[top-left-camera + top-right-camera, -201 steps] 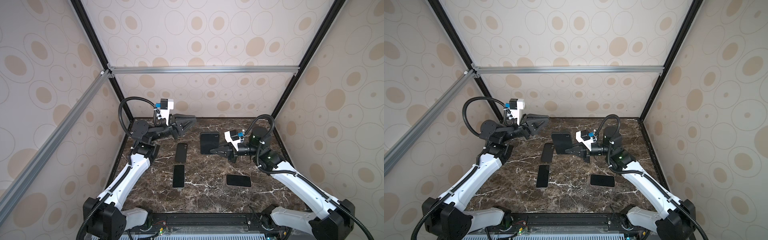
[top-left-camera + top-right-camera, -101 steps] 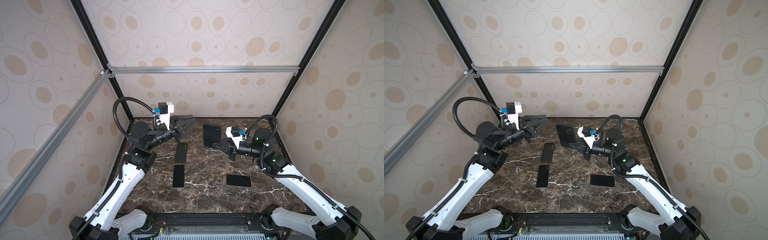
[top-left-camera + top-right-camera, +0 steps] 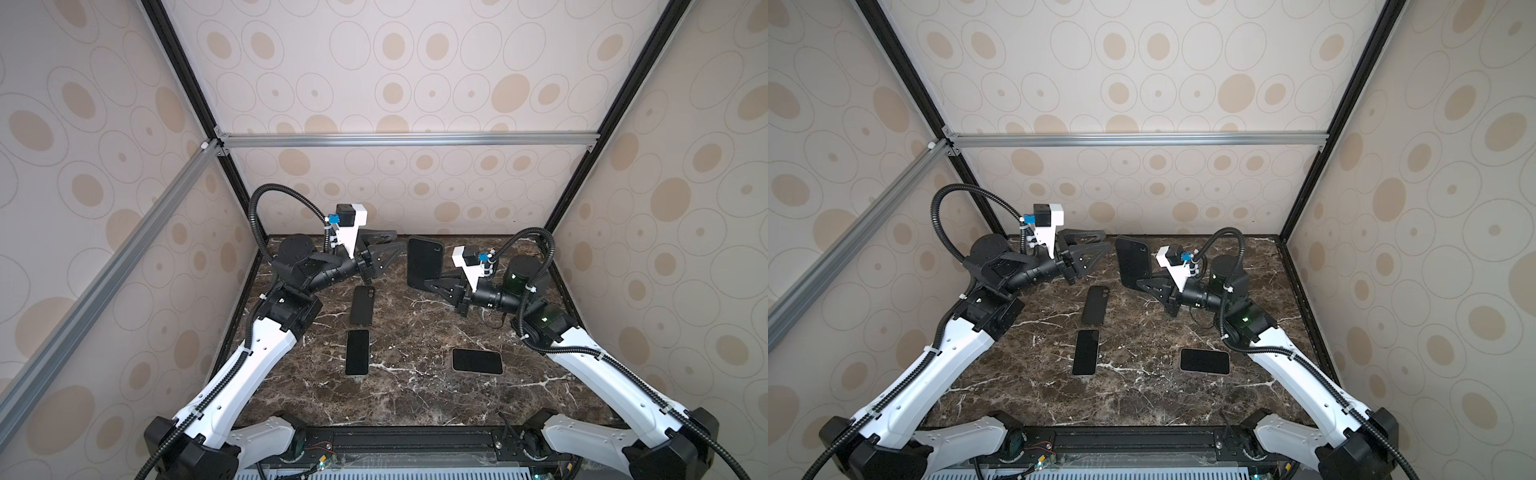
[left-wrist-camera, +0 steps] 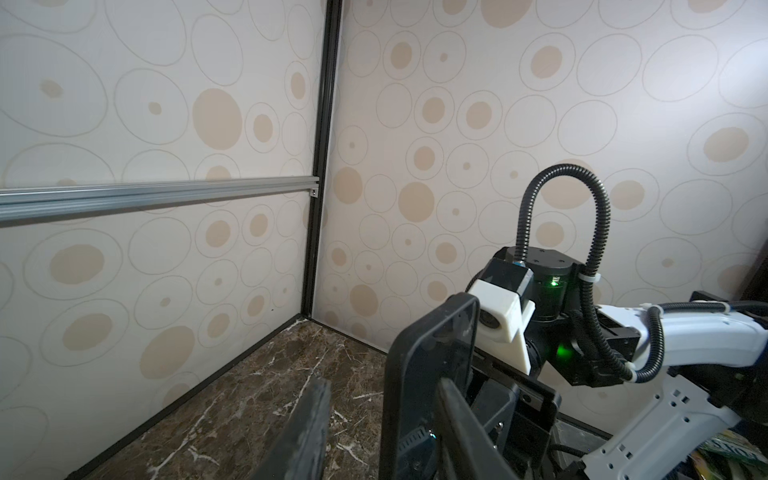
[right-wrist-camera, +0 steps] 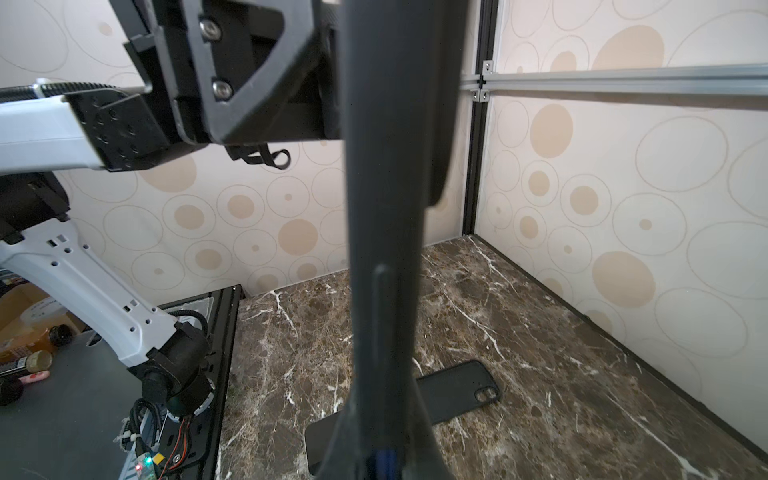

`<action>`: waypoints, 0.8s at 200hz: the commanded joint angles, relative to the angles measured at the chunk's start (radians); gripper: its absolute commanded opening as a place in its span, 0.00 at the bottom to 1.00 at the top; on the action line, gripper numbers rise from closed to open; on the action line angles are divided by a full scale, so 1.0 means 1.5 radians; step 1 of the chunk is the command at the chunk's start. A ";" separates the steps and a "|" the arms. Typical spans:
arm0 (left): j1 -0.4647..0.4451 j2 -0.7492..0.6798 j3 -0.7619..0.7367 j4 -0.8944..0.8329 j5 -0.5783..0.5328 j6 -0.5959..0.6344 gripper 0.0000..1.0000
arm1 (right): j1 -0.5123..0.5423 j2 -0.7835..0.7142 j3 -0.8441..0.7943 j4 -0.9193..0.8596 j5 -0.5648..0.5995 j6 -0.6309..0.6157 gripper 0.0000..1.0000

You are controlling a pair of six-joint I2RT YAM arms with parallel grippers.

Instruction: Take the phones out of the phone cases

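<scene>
The right pincer (image 3: 417, 286) grips the cased phone (image 3: 424, 259) upright by its lower edge; the left pincer (image 3: 397, 242), jaws parted, hangs just beside it.

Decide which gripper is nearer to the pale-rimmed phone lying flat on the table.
Right. The right gripper, shut on an upright black phone case, hangs behind the pale-rimmed phone, slightly to its left. The left gripper, open, is farther off, raised further back and to the left.
</scene>
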 commanded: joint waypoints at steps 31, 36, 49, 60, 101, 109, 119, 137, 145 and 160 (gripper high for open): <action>0.026 0.048 0.071 0.061 0.176 -0.135 0.40 | 0.002 0.033 0.012 0.092 -0.115 -0.076 0.00; 0.030 0.049 0.070 0.073 0.191 -0.149 0.39 | 0.001 0.038 0.013 0.099 -0.123 -0.079 0.00; 0.040 0.053 0.066 0.106 0.233 -0.185 0.36 | 0.000 0.051 0.017 0.118 -0.148 -0.089 0.00; 0.049 0.053 0.058 0.136 0.260 -0.210 0.33 | -0.001 0.061 0.024 0.132 -0.163 -0.089 0.00; 0.073 0.047 0.036 0.204 0.319 -0.263 0.29 | -0.018 0.083 0.033 0.194 -0.199 -0.052 0.00; 0.076 0.047 0.037 0.203 0.325 -0.264 0.29 | -0.018 0.084 0.033 0.197 -0.205 -0.054 0.00; 0.078 0.049 0.039 0.203 0.332 -0.265 0.28 | -0.019 0.088 0.038 0.195 -0.214 -0.058 0.00; 0.079 0.052 0.042 0.202 0.340 -0.266 0.28 | -0.020 0.094 0.050 0.187 -0.230 -0.066 0.00; 0.079 0.053 0.044 0.202 0.344 -0.266 0.28 | -0.019 0.096 0.057 0.176 -0.233 -0.073 0.00; 0.079 0.054 0.046 0.202 0.350 -0.268 0.27 | -0.019 0.099 0.066 0.157 -0.239 -0.090 0.00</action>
